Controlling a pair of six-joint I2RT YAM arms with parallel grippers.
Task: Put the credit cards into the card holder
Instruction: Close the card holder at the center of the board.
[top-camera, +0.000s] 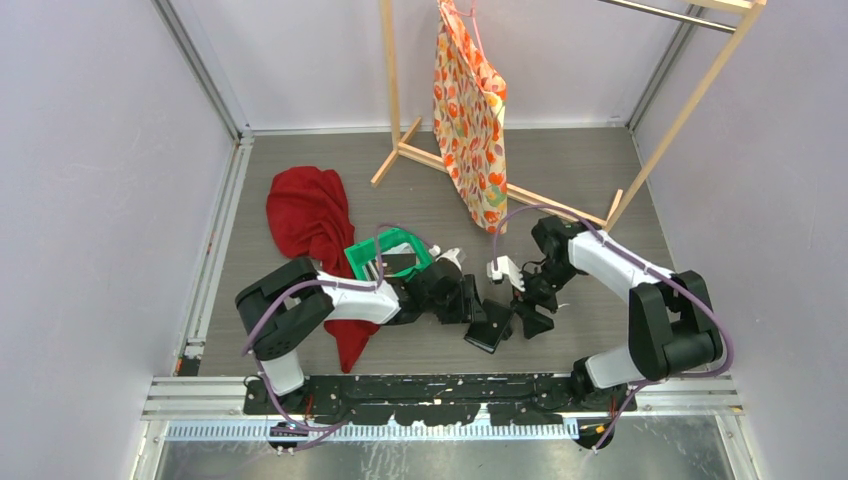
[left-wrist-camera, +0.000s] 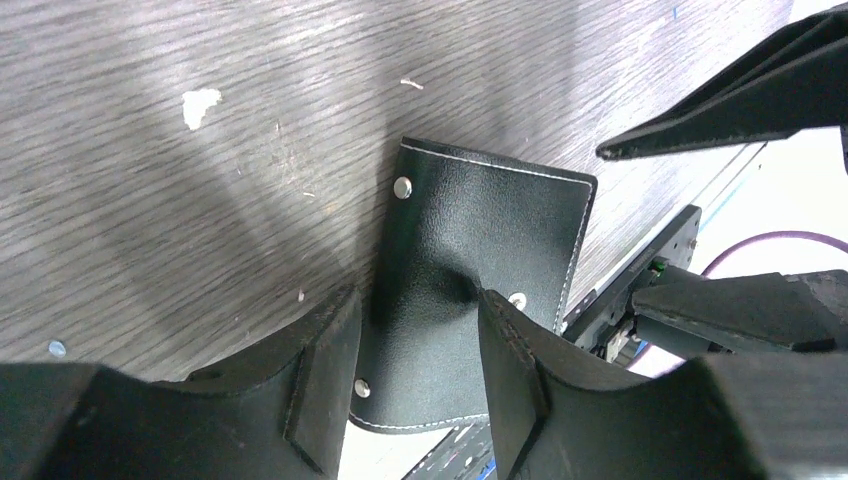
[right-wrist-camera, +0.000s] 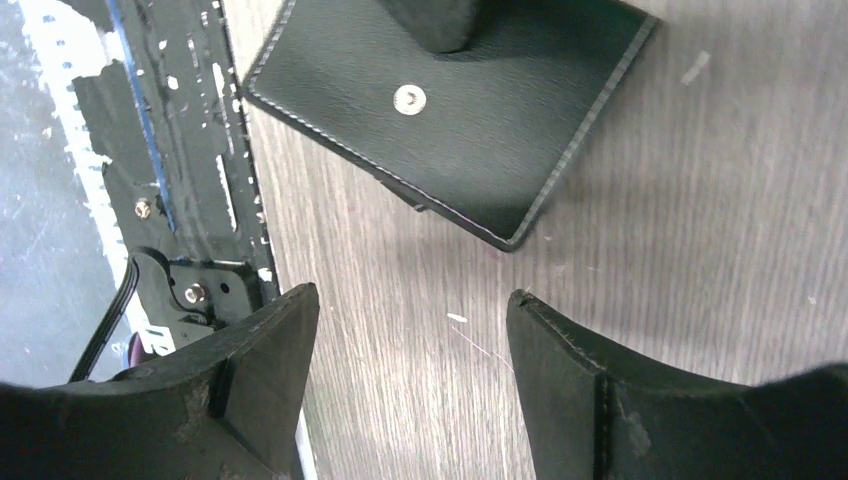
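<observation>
Just at the near edge of the table (left-wrist-camera: 150, 200) lies the holder (left-wrist-camera: 480, 230), black side up. One corner stops short of the edge rail. Bare wood lies open on the holder's far side.

The left gripper (left-wrist-camera: 415, 310) stands over the holder with its fingers apart. One finger (left-wrist-camera: 510, 370) pushes down on the cover and makes a dent, and the other sits at the holder's side.

The right gripper (right-wrist-camera: 410, 300) is near the holder but not touching it. Its fingers are wide apart, with only bare wood between them.

A green tray (top-camera: 372, 258) and a red cloth (top-camera: 305, 215) lie well behind the holder, to the left.
</observation>
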